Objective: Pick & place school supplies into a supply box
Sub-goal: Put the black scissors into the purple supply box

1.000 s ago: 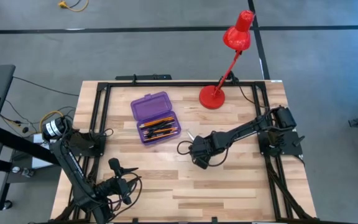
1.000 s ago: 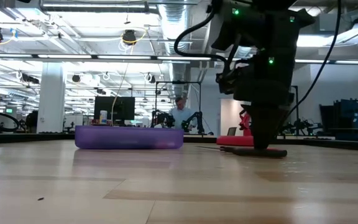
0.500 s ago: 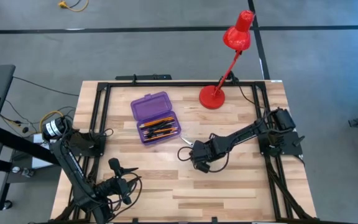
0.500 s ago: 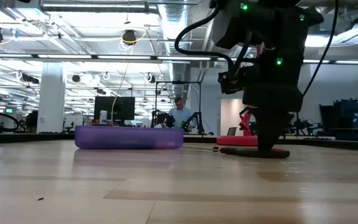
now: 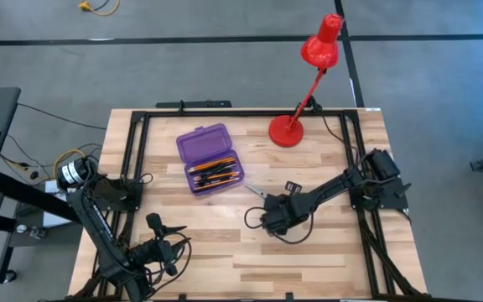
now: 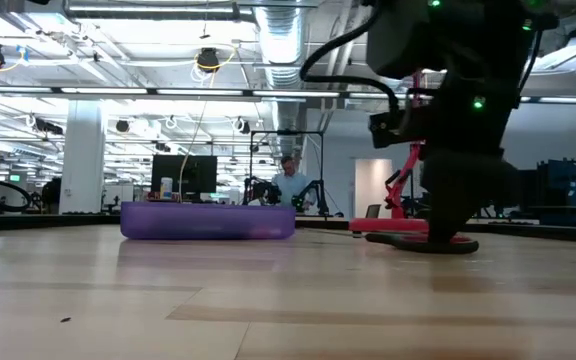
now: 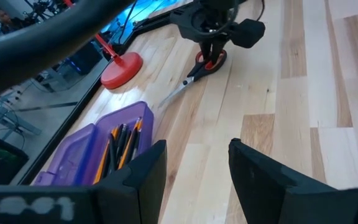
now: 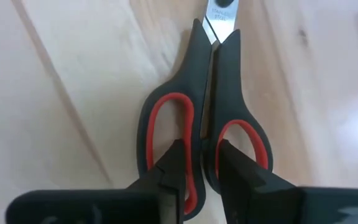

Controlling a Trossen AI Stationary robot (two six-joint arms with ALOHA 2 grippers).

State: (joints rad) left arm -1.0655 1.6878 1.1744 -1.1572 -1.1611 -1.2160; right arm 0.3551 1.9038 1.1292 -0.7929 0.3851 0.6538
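The scissors (image 8: 204,118), with black handles, red-lined finger loops and steel blades (image 5: 253,191), lie flat on the table right of the middle. My right gripper (image 5: 273,214) stands over their handle end, pointing down, shut on them. The supply box (image 5: 210,158), translucent purple, lies open at the far left of the middle. Orange pencils and dark pens (image 5: 215,174) lie in its tray, and its lid (image 5: 201,143) is folded back. My left gripper (image 7: 194,177) waits open at the near left (image 5: 153,225), touching nothing. My right gripper comes down from above with one fingertip (image 8: 178,163) in each finger loop. Between them it pinches the two inner bars (image 8: 205,146) where the handles meet. The scissors lie closed and flat on the wood, blades pointing toward the box.
A red desk lamp stands with its base (image 5: 286,131) at the far edge, right of the box, its head (image 5: 320,46) reaching beyond the table. A small dark thing (image 5: 293,185) shows beside the right arm. A black frame rail (image 5: 132,151) runs round the table. Bare wood (image 5: 225,243) lies near.
My right gripper has turned a little, almost in place. The scissors have turned on the wood with it and still lie flat.
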